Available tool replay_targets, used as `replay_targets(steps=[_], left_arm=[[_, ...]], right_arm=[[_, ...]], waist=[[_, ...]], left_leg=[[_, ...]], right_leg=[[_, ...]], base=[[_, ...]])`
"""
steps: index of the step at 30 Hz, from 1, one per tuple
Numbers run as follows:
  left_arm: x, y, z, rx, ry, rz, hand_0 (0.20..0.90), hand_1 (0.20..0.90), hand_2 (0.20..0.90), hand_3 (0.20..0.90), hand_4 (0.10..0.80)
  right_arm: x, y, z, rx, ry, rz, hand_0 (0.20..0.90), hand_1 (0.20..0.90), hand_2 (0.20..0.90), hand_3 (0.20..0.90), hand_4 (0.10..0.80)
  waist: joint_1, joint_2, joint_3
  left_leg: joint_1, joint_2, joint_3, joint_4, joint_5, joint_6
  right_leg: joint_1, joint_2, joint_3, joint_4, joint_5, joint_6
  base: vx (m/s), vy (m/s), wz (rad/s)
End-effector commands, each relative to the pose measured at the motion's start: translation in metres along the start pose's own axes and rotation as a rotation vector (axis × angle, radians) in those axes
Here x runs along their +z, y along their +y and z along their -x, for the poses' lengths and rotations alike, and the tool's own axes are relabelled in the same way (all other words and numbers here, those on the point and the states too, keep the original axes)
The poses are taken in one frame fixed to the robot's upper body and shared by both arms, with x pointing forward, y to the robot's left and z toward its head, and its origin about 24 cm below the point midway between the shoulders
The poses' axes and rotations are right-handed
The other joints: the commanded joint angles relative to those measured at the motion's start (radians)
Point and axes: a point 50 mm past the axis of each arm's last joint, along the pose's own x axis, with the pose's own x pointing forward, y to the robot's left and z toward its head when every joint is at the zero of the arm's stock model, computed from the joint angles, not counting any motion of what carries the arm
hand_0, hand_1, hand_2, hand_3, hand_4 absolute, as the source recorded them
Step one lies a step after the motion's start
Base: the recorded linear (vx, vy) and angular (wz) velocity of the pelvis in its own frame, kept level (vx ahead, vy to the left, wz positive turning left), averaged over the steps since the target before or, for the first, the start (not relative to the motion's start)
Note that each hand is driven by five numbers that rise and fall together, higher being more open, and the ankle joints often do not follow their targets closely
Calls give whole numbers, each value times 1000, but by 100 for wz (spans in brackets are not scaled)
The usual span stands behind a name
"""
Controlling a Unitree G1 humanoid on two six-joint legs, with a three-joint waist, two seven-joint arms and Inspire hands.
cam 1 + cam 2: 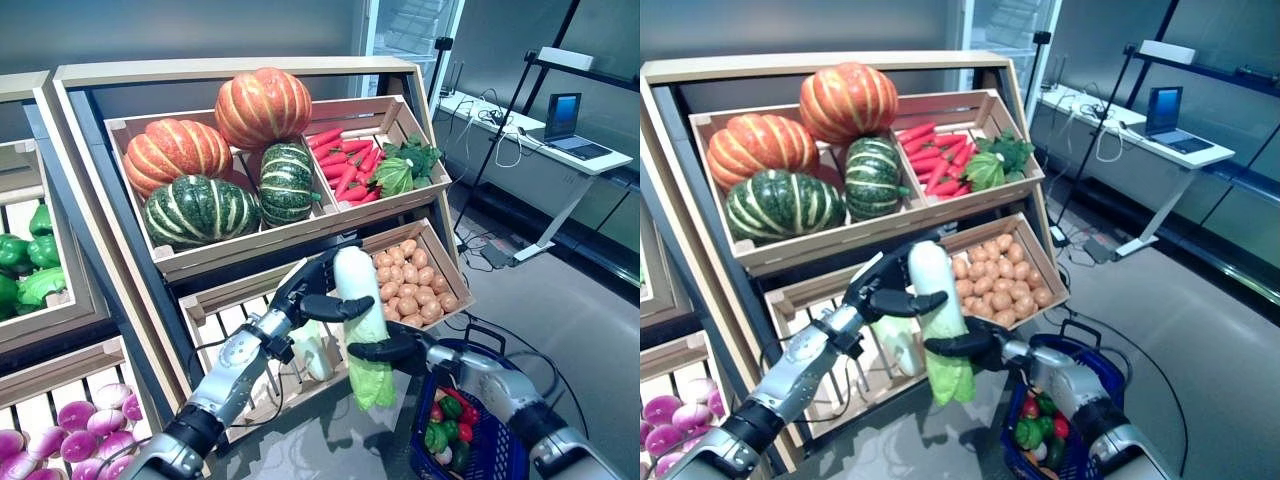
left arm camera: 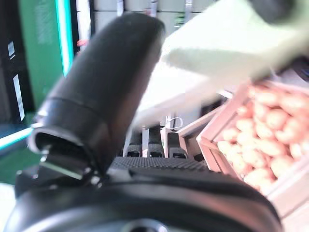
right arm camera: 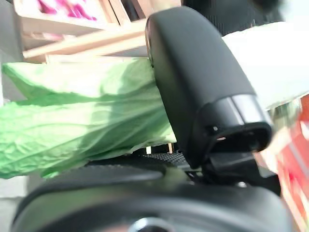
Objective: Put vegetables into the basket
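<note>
Starting at the left of the wooden rack [image 1: 90, 150], purple turnips [image 1: 70, 420] fill the low crate and pumpkins [image 1: 215, 150] crowd the upper one. Now the left hand [image 1: 305, 290] comes in, fingers curled round the white top of a long napa cabbage [image 1: 355, 290] held upright in front of the rack's lower shelf. Just below, the right hand [image 1: 385, 350] has its fingers wrapped round the leafy green end. Behind sit carrots [image 1: 345, 160] and potatoes [image 1: 410, 285]. Far right, the blue basket [image 1: 495, 450] stands on the floor, vegetables inside.
</note>
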Motion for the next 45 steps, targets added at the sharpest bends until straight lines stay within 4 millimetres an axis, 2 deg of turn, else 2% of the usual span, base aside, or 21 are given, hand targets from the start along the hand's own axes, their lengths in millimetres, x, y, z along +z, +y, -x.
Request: replay_targets(steps=[1, 5, 7, 9, 12, 14, 17, 18, 23, 24, 29, 31, 33, 35, 37, 41, 42, 43, 45], left_arm=[[48, 37, 0, 126, -206, -184, 900, 900, 900, 900, 800], [43, 76, 22, 326, -139, -245, 900, 900, 900, 900, 800], [45, 88, 28, 390, -129, -279, 900, 900, 900, 900, 800], [46, 99, 34, 460, -112, -323, 900, 900, 900, 900, 800], [51, 114, 42, 599, -79, -485, 900, 900, 900, 900, 800], [63, 121, 40, 650, -81, -681, 900, 900, 900, 900, 800], [89, 130, 28, 665, -116, -869, 900, 900, 900, 900, 800], [104, 133, 21, 676, -148, -950, 900, 900, 900, 900, 800], [140, 131, 4, 710, -264, -1085, 900, 900, 900, 900, 800], [151, 129, -1, 722, -306, -1123, 900, 900, 900, 900, 800], [184, 122, -13, 789, -445, -1247, 900, 900, 900, 900, 800], [197, 119, -13, 796, -497, -1386, 900, 900, 900, 900, 800], [206, 118, -13, 800, -519, -1445, 900, 900, 900, 900, 800], [215, 117, -12, 815, -542, -1538, 900, 900, 900, 900, 800], [218, 117, -12, 824, -553, -1595, 900, 900, 900, 900, 800], [243, 119, -12, 889, -603, -1759, 900, 900, 900, 900, 800], [243, 119, -12, 890, -604, -1763, 900, 900, 900, 900, 800], [248, 119, -11, 900, -615, -1801, 900, 900, 900, 900, 800], [254, 122, -9, 919, -612, -1887, 900, 900, 900, 900, 800]], right_arm=[[61, -40, 40, -148, -291, 39, 300, 300, 300, 300, 400], [52, -71, 73, -292, -309, -3, 300, 300, 300, 300, 400], [52, -78, 80, -342, -323, -17, 300, 300, 300, 300, 400], [47, -88, 90, -401, -325, -36, 300, 300, 300, 300, 400], [39, -101, 101, -517, -329, -69, 300, 300, 300, 300, 400], [41, -109, 107, -609, -341, -95, 300, 300, 300, 300, 400], [56, -116, 110, -703, -397, -115, 300, 300, 300, 300, 400], [61, -118, 111, -743, -410, -123, 300, 300, 300, 300, 400], [86, -124, 115, -871, -430, -82, 300, 300, 300, 300, 400], [97, -125, 118, -901, -447, -74, 300, 300, 300, 300, 400], [139, -126, 137, -988, -495, -59, 300, 300, 300, 300, 400], [153, -125, 147, -1018, -509, -49, 300, 300, 300, 300, 400], [161, -125, 155, -1042, -516, -52, 300, 300, 300, 300, 400], [174, -125, 167, -1080, -528, -55, 300, 300, 300, 300, 400], [184, -123, 173, -1100, -542, -56, 300, 300, 300, 300, 400], [221, -110, 189, -1096, -635, -64, 300, 300, 300, 300, 400], [222, -110, 189, -1096, -637, -64, 738, 738, 738, 738, 692], [229, -106, 190, -1098, -647, -48, 900, 900, 900, 900, 800], [236, -102, 190, -1107, -639, -25, 900, 900, 900, 900, 800]], waist=[[-14, 32, -25], [-30, 38, -20], [-32, 37, -15], [-38, 41, -10], [-43, 47, 5], [-49, 52, 31], [-51, 55, 99], [-53, 56, 138], [-52, 62, 242], [-50, 65, 269], [-39, 87, 327], [-33, 95, 340], [-30, 101, 350], [-28, 116, 363], [-25, 127, 369], [-18, 153, 392], [-17, 153, 391], [-17, 157, 394], [-19, 161, 393]], left_leg=[[-15, -47, 9, 1, -98, 80], [-13, -44, 15, 1, -103, 74], [-18, -46, 27, 1, -94, 77], [-11, -45, 22, 1, -101, 73], [-4, -46, 37, 1, -91, 73], [-54, -35, 34, 102, -122, 68], [-169, -6, 20, 277, -173, 66], [-227, 8, 4, 363, -204, 69], [-400, 41, -32, 576, -276, 81], [-458, 48, -43, 632, -293, 83], [-639, 48, -63, 824, -366, 94], [-735, 47, -68, 937, -413, 104], [-790, 47, -73, 1010, -445, 111], [-859, 46, -87, 1092, -478, 110], [-900, 40, -101, 1135, -492, 105], [-1048, 42, -118, 1298, -543, 106], [-1052, 42, -118, 1301, -544, 106], [-1078, 43, -118, 1331, -553, 108], [-1127, 49, -119, 1384, -568, 105]], right_leg=[[-21, 36, 6, 1, -23, -71], [-22, 38, 21, 1, -25, -63], [-30, 38, 23, 1, -21, -70], [-25, 38, 30, 1, -25, -63], [-25, 34, 39, 1, -24, -66], [-59, 23, 48, 63, -47, -73], [-166, 0, 55, 226, -104, -90], [-219, -13, 60, 299, -125, -94], [-365, -43, 69, 470, -176, -117], [-415, -52, 67, 523, -190, -125], [-603, -89, 60, 749, -259, -140], [-704, -119, 60, 883, -304, -147], [-767, -141, 66, 970, -334, -151], [-845, -165, 82, 1064, -369, -157], [-887, -173, 96, 1105, -382, -158], [-1046, -198, 125, 1263, -432, -168], [-1050, -199, 125, 1265, -432, -168], [-1080, -203, 129, 1295, -440, -170], [-1133, -205, 137, 1339, -449, -170]], base=[[1, -10, -6], [8, -17, -10], [7, -29, -18], [48, -19, -17], [23, -31, -13], [-70, -51, -13], [-230, -75, -1], [-239, -74, 6], [-196, -75, 7], [-159, -36, 13], [-127, -11, 13], [-96, 20, 8], [-47, 15, 10], [-35, 24, 10], [-36, 23, 12], [-68, 19, 10], [-46, 11, 11], [-27, 12, 6], [-37, 24, 1]])
